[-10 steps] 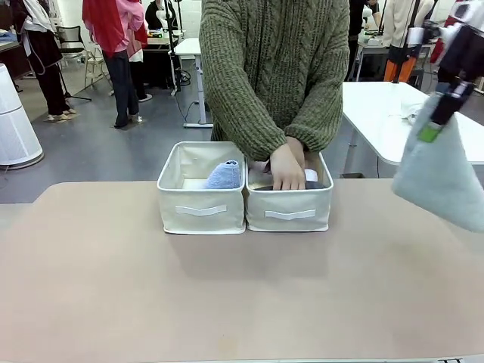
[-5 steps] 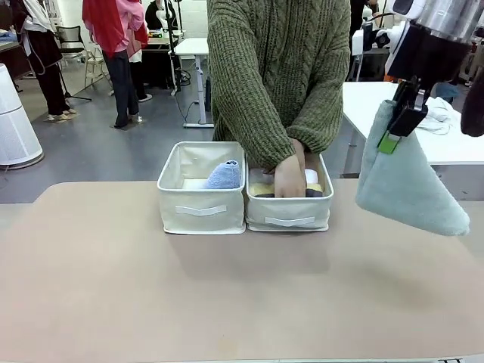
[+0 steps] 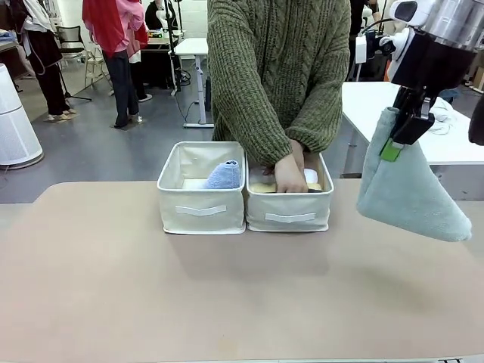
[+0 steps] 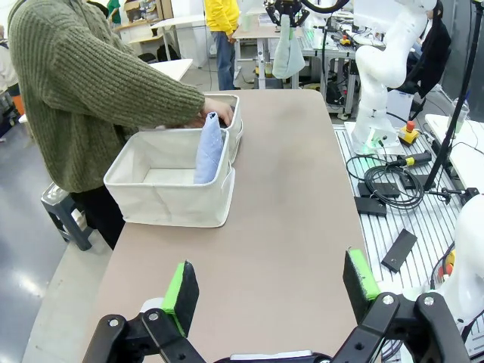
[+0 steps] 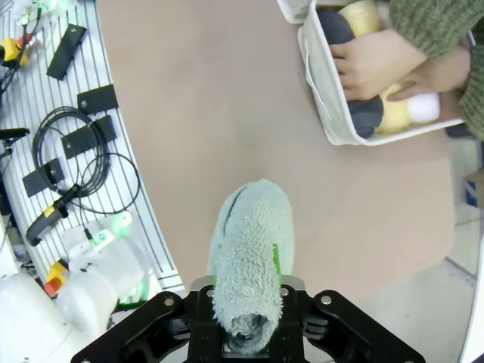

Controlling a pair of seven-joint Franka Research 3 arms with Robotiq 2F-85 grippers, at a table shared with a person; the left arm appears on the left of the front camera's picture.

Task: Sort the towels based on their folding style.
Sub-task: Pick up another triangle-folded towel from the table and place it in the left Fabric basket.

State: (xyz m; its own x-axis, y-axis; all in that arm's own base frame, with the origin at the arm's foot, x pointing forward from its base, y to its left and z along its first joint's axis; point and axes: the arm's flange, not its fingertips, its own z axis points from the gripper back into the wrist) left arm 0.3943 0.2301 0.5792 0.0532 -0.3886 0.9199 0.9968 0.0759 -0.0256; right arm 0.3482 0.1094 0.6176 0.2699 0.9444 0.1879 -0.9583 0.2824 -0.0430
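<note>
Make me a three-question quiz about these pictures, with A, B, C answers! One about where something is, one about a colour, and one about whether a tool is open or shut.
1. Where is the lavender-blue cone towel?
A) in the left box
B) flat on the table
C) in the person's hand

2. What colour is the hanging towel held by the right tool?
A) pink
B) pale teal
C) dark grey

3. How is the left tool?
A) shut on a towel
B) shut on a box
C) open, holding nothing

Answers:
1 A: in the front view it stands inside the left box.
2 B: the front and right wrist views both show pale teal terry.
3 C: the left wrist view shows its green pads wide apart with nothing gripped between them.
</note>
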